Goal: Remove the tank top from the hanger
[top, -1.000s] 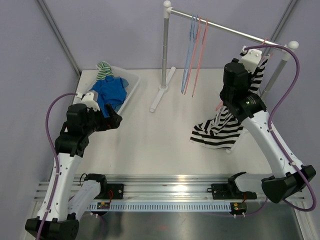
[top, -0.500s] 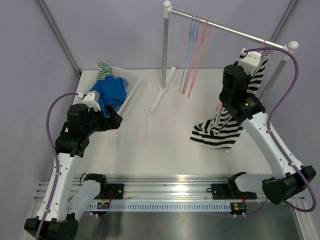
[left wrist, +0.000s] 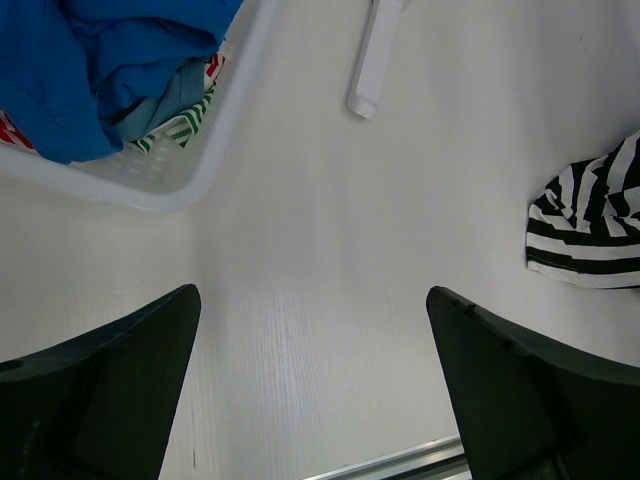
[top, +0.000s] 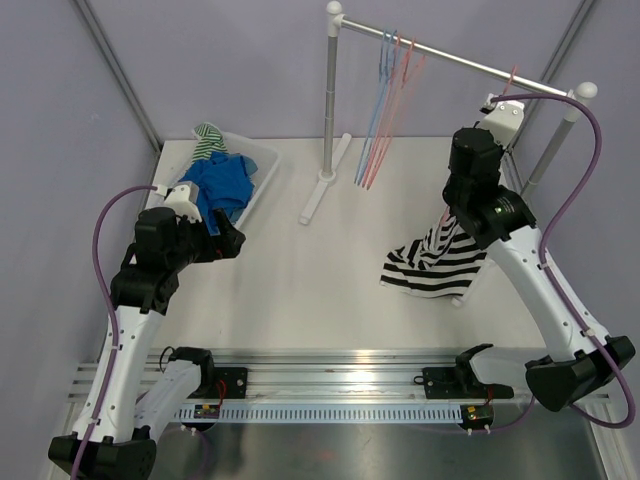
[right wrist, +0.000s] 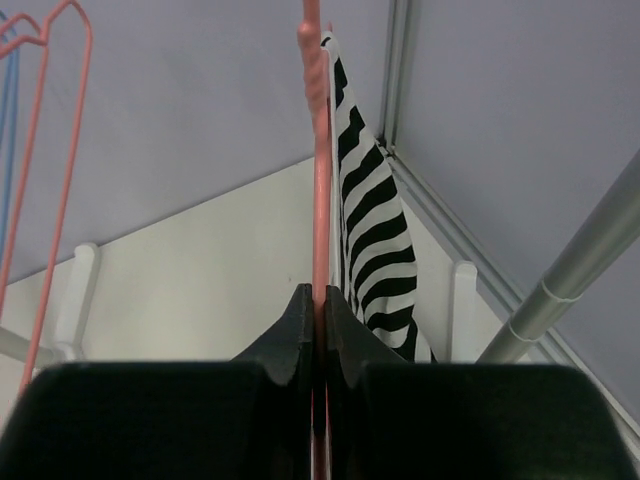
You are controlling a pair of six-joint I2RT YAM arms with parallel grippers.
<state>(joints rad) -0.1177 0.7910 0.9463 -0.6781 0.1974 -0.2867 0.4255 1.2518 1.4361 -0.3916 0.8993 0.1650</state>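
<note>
White table [top: 330, 280], lilac walls [top: 220, 60]. In the last second the right gripper [right wrist: 318, 300] has pinched shut on the pink hanger [right wrist: 318, 170]. The striped tank top [top: 432, 262] has sagged, mostly heaped on the table (one strip still flanks the wire), so it looks nearly free. The left gripper [left wrist: 311, 292] hangs wide open. No legible writing.

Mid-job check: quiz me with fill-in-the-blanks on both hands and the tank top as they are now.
The right hand is shut on the ____ hanger. The left hand is ____ and holds nothing, over the table. The tank top is patterned in black and white ____.
Missing words: pink; open; stripes.
</note>
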